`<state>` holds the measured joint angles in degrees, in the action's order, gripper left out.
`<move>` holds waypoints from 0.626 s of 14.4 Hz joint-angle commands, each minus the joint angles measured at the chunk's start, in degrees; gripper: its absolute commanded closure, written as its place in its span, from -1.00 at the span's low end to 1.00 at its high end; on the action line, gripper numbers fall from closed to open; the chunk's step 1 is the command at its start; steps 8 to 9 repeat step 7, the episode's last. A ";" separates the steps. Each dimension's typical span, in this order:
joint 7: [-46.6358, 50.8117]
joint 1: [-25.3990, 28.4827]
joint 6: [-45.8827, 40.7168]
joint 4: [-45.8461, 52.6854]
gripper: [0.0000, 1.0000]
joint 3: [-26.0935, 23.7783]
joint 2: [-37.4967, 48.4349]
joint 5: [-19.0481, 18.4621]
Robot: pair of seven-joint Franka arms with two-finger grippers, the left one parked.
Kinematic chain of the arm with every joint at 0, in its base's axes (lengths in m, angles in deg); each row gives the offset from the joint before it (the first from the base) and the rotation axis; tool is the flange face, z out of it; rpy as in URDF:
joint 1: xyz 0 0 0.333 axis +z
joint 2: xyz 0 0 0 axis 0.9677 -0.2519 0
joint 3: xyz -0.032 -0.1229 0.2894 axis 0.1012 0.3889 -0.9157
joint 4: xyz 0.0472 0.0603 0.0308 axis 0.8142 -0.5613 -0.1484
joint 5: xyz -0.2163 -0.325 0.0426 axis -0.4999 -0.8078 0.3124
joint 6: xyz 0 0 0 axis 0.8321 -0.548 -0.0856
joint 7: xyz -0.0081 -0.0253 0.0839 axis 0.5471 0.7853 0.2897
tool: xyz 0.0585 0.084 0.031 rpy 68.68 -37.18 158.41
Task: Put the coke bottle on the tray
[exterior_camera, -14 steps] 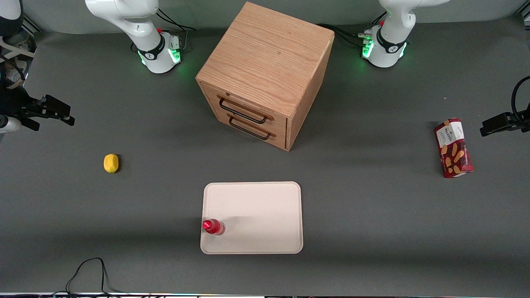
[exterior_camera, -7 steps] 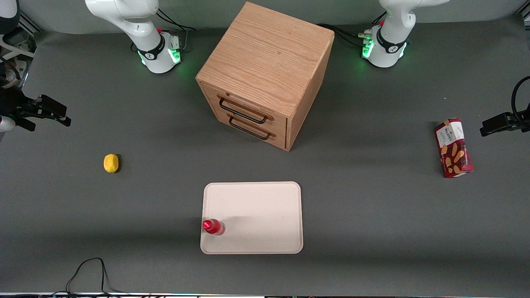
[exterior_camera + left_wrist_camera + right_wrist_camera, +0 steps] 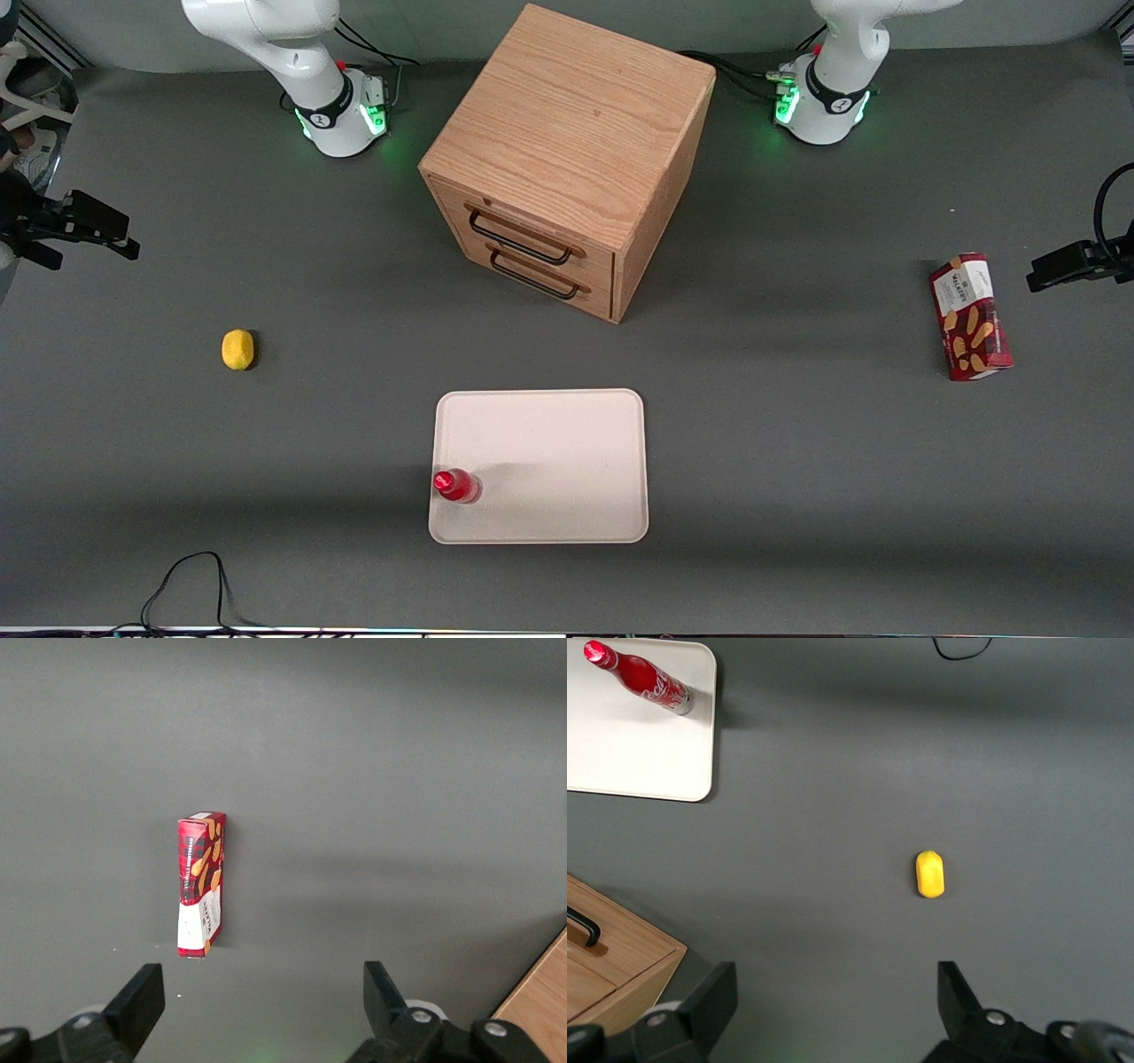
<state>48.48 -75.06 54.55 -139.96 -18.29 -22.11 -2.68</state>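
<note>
Currently the gripper (image 3: 111, 237) hangs above the table at the working arm's end, its fingers (image 3: 713, 1001) spread apart and holding nothing. Well apart from it, the coke bottle (image 3: 456, 486) stands upright on the tray (image 3: 567, 443), near one corner. A lemon (image 3: 237, 349) lies between gripper and tray.

a grey table (image 3: 797, 461) carries a wooden drawer cabinet (image 3: 567, 159), a cream tray (image 3: 549, 443) nearer the front camera, a lemon (image 3: 237, 349) toward the working arm's end where the gripper (image 3: 89, 232) hangs open, a red snack box (image 3: 970, 316) toward the parked arm's.
</note>
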 commanded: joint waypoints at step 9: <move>-1.20 1.06 -0.79 -0.49 -1.00 0.75 -0.01 -2.28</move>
